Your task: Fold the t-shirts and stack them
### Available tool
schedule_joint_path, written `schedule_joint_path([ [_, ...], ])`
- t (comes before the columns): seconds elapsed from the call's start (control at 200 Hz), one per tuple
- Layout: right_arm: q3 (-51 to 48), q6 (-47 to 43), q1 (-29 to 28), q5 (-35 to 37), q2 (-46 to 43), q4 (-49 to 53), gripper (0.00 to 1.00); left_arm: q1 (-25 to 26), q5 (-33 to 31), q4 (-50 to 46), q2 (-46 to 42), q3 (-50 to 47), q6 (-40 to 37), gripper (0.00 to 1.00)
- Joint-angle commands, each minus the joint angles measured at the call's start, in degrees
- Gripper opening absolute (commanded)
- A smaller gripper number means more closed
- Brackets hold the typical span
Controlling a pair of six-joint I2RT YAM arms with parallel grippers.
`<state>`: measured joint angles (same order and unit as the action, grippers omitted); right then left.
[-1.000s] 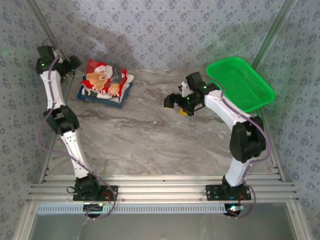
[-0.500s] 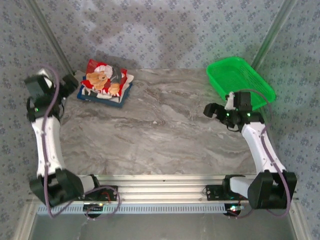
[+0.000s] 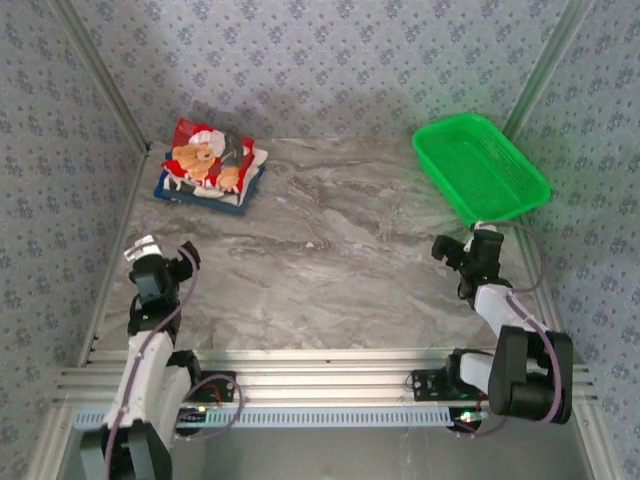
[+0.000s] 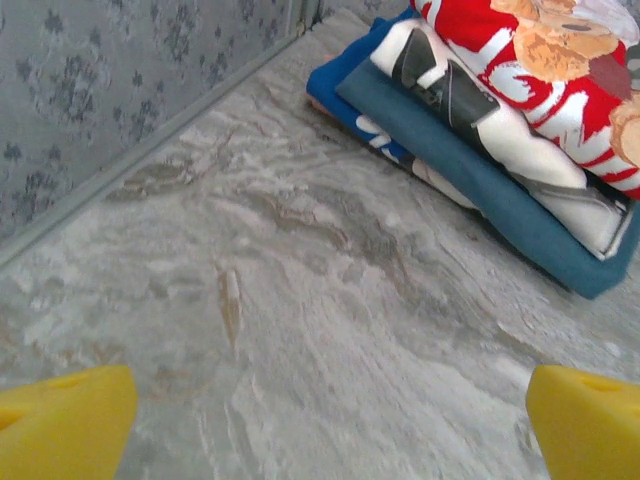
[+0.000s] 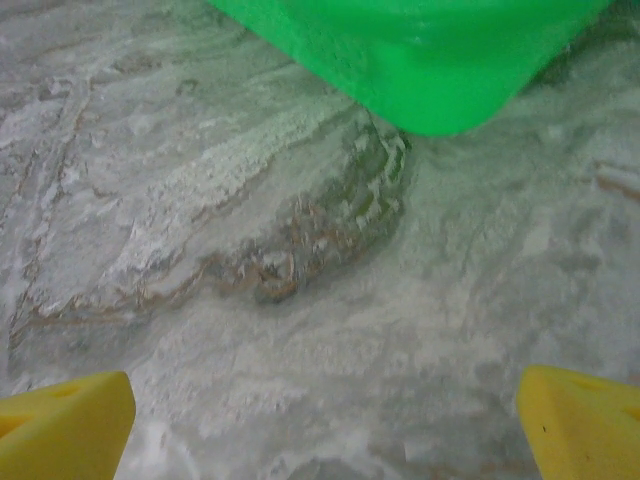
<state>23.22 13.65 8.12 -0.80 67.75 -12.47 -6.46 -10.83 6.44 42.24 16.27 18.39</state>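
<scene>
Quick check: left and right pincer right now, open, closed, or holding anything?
Left pincer: open, holding nothing.
Right pincer: open, holding nothing.

Robot lab cell: patterned walls, aluminium rails.

My top camera looks down on the whole table from behind. My left wrist camera sits low near the t-shirts, my right near the basket; top sees both.
</scene>
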Motion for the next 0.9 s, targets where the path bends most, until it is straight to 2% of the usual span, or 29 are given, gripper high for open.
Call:
schedule_joint_path([
  [0.0,-3.23,-4.21,-1.29,0.56,2.7,-17.41,1.0,2.0,-3.72,17.88,7.83,-1.36,-3.71,1.0],
  [0.13,-4.09,-7.96,-2.63,1.1,6.57,-26.37,1.0,3.03,-3.4,32.52,21.27,-1.05,-4.99,1.0],
  [0.2,-2.6,-10.35,-2.9,0.89,8.74,-27.1,1.0,3.79,-1.98,35.99,27.63,0.32,-9.4,1.0],
  [0.275,-2.63,-11.99,-3.53,0.75,11.08,-29.9,1.0,3.99,0.17,44.35,34.03,-0.62,-11.69,1.0],
  [0.405,-3.42,-12.19,-4.45,3.16,20.01,-39.28,1.0,4.35,3.39,54.7,46.32,0.81,-13.63,1.0],
  [0.435,-3.16,-12.47,-5.07,3.99,21.21,-41.38,1.0,4.41,5.43,51.92,46.9,2.47,-14.36,1.0],
  [0.475,-1.59,-12.44,-5.05,4.27,18.82,-33.88,1.0,4.35,6.16,43.23,44.46,4.79,-14.38,1.0],
  [0.525,-2.77,-12.58,-5.19,4.31,20.56,-39.49,1.0,4.39,5.41,48.21,46.41,4.11,-14.23,1.0],
  [0.59,-1.79,-12.72,-5.4,4.83,19.28,-35.13,1.0,4.36,5.18,41.7,45.12,6.15,-13.92,1.0],
  [0.63,-2.33,-13.14,-5.73,5.17,20.01,-38.06,1.0,4.72,4.72,43.94,45.84,5.76,-14.41,1.0],
  [0.725,-1.08,-14.36,-7.11,6.43,19.26,-34.38,1.0,4.79,4.6,43.15,45.7,5.98,-14.6,1.0],
  [0.894,-0.81,-14.62,-6.38,3.57,19.4,-33.93,1.0,5.02,4.37,42.68,45.64,6.15,-14.68,1.0],
])
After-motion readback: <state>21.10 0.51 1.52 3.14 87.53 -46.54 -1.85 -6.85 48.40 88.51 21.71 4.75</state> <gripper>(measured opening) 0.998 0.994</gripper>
